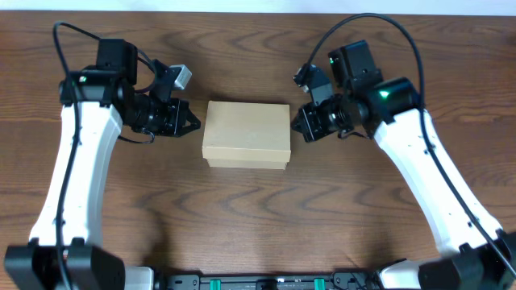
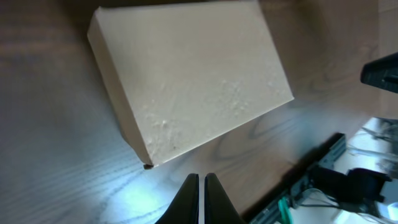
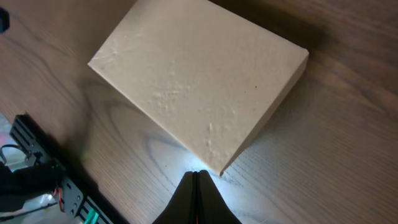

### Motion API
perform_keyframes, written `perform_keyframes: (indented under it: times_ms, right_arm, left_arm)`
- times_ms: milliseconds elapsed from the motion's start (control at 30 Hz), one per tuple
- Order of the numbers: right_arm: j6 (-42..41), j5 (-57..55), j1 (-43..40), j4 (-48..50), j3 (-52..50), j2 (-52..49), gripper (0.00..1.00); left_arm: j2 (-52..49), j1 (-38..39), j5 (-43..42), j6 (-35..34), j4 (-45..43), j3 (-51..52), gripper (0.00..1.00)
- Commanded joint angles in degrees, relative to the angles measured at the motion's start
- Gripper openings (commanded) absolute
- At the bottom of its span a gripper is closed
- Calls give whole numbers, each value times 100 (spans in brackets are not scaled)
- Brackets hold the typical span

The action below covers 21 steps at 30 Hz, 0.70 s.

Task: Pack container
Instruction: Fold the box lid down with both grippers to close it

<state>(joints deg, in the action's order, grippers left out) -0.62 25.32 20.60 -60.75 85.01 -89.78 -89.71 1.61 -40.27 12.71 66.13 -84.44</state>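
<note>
The container (image 1: 246,134) lies flat on the wooden tabletop (image 1: 258,217), midway between the two arms, its lid (image 2: 193,74) on but not fully down, so it looks closed from above. No loose items show around it.

The left end effector (image 1: 193,123) sits just beside the container's left short side. Its fingers are pressed together with nothing between them. From the left wrist view, its tip points at the container's near corner without touching. The right end effector (image 1: 295,122) mirrors it at the container's right short side. It too is fully closed and empty, its tip just off the container's near corner.

The container looks like plain matte cardboard, so I would expect it to be light and easy to shove along the smooth wood if pressed from one side only. The edges and corners should be stiff. The broad top shows a faint dimpled texture and would probably give under a hard press in the middle. It seems too wide for either end effector to span across the body. The better hold is likely a thin edge: the free lip of the lid or a side tab, pinched lightly. The other end effector would brace the opposite side of the container so it does not slide. Which side carries the hinge, I cannot tell from here.
</note>
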Motion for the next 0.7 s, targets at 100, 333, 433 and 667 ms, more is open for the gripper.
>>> perform_keyframes:
  times_ms: [100,333,433,667]
  right_arm:
    - [-280,-199,450,470,-612,57,2]
    - [-874,-197,682,1646,-1934,55,2]
    - [-970,-197,682,1928,-2293,52,1]
    - [-1008,-197,682,2079,-2559,52,1]
  left_arm:
    - [81,173,282,-289,-752,765,6]
    - [50,334,323,-511,-1668,1731,6]
    - [-13,380,323,-623,-1978,2079,6]
    - [-166,409,323,-761,-2229,2430,6]
